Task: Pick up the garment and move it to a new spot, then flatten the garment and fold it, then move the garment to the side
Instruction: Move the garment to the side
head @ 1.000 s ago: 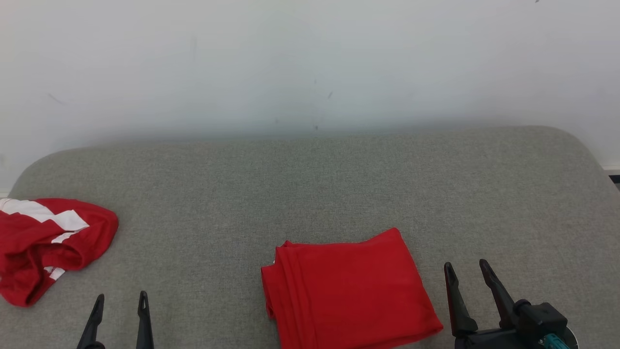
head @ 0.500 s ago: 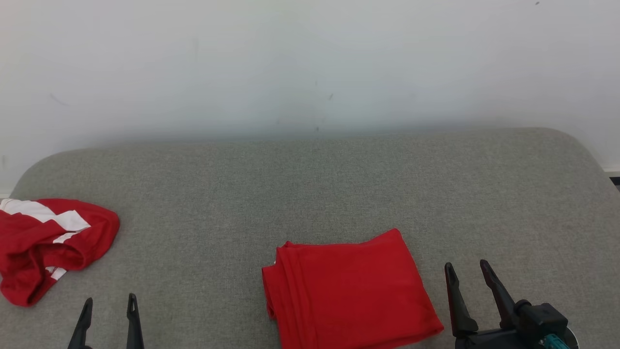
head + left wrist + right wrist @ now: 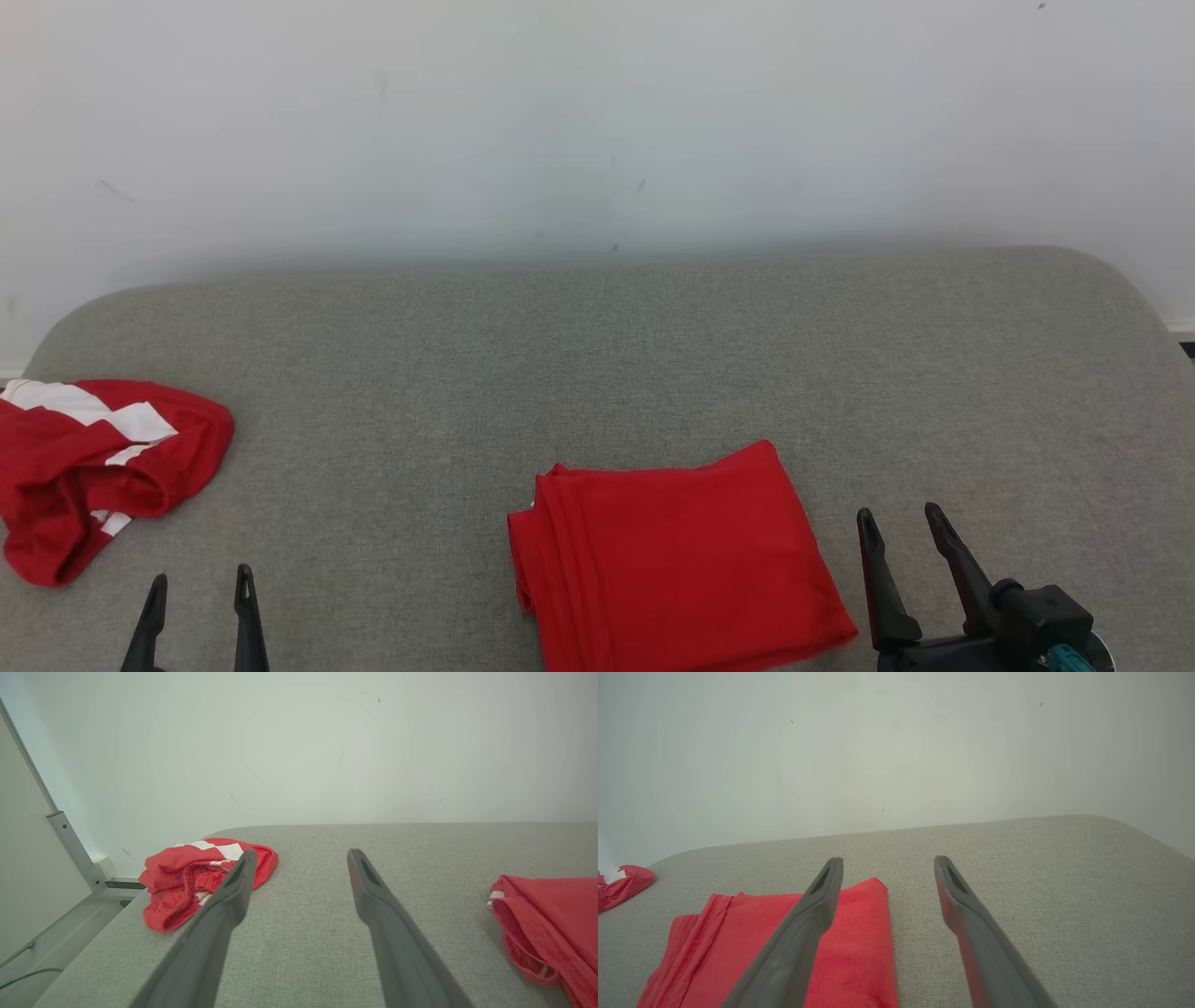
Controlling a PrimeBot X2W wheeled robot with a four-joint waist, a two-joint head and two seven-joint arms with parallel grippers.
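A red garment (image 3: 677,560) lies folded into a neat rectangle at the front middle of the grey padded surface (image 3: 597,355). The same folded garment (image 3: 546,924) shows at the right edge of the left wrist view, and the folded garment (image 3: 738,947) lies lower left in the right wrist view. My right gripper (image 3: 901,527) stands open just right of it, apart from the cloth, nothing between its fingers. My left gripper (image 3: 201,583) is open at the lower left, empty, well away from the folded piece. Between my left fingers (image 3: 233,886) only bare grey surface shows.
A crumpled red garment with white stripes (image 3: 93,467) lies at the surface's left edge; the crumpled garment (image 3: 201,877) sits ahead-left of my left gripper. A pale wall (image 3: 597,131) stands close behind the surface. The surface's corners are rounded.
My left gripper has drawn back toward the lower left of the head view. The right gripper and both garments have stayed put.
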